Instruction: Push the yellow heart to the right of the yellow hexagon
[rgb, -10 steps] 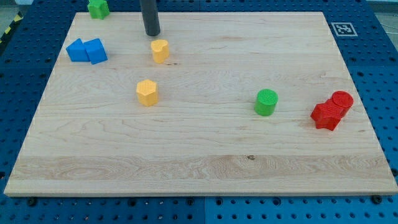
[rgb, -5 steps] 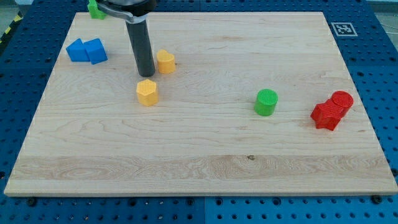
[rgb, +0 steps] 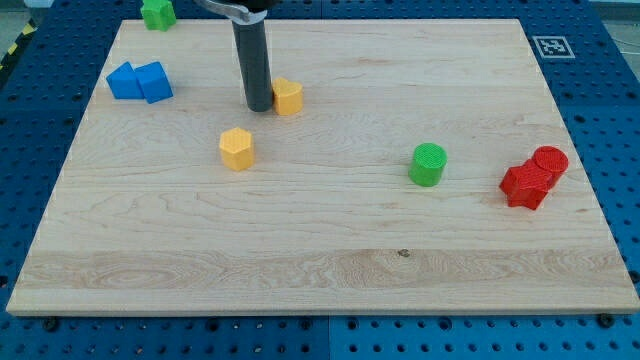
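Observation:
The yellow heart (rgb: 289, 96) lies on the wooden board (rgb: 320, 250) in its upper middle-left part. My tip (rgb: 258, 106) stands right against the heart's left side. The yellow hexagon (rgb: 237, 148) lies below and to the left of the heart, a short way below my tip and apart from it. The dark rod rises from the tip to the view's top edge.
Two blue blocks (rgb: 139, 81) sit together at the upper left. A green block (rgb: 157, 13) is at the top left edge. A green cylinder (rgb: 428, 164) lies right of centre. A red cylinder (rgb: 549, 161) and another red block (rgb: 525, 186) touch at the right.
My tip came level across the board from beyond the heart to its left side, then moved right. The yellow heart slid to the right and a little down. The hexagon has not moved.

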